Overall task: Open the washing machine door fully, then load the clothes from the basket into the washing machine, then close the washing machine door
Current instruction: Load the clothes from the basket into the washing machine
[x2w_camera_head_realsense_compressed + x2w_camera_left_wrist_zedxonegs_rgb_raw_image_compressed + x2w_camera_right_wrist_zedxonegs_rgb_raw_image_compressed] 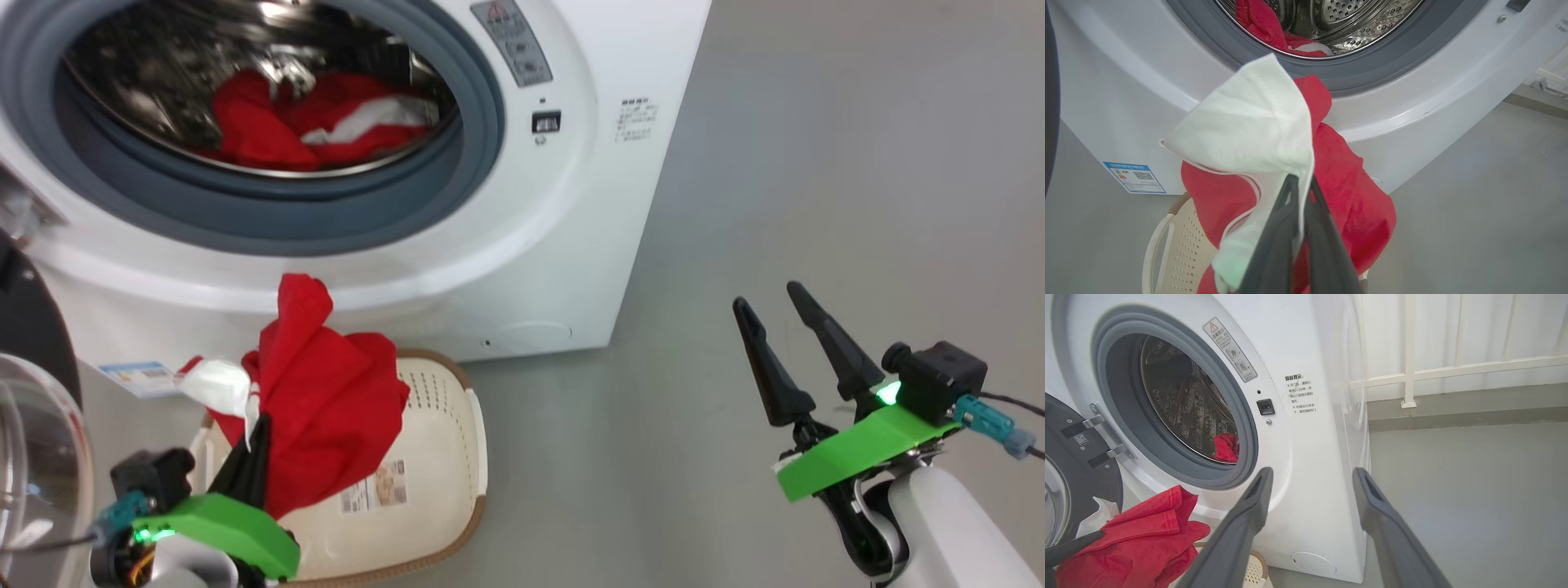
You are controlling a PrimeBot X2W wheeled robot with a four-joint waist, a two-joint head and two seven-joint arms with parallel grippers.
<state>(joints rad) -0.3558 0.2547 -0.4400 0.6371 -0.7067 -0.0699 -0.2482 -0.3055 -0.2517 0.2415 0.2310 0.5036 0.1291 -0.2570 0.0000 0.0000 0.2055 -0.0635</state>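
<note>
hanging from your left pincer, which was clamped tight on a fold of it, the red garment drooped in loose folds above the basket, its white panel flopped over the top. you could judge it light and wholly limp. it would hold no shape, would trail below the grip and would swing with the arm, so a dangling hem might catch on the grey seal or drape over the lip instead of dropping inside. the pinch sat on a bunched part near the white trim, which looked a fair hold; a thick gather of cloth would slip less than a single layer. the washing machine stood on the floor with its door swung wide at the left, and another red piece lay in the drum. the basket sat on the floor at the machine's foot, its label bare beside the cloth. your right pincer hung spread and empty, well apart to the right.
</note>
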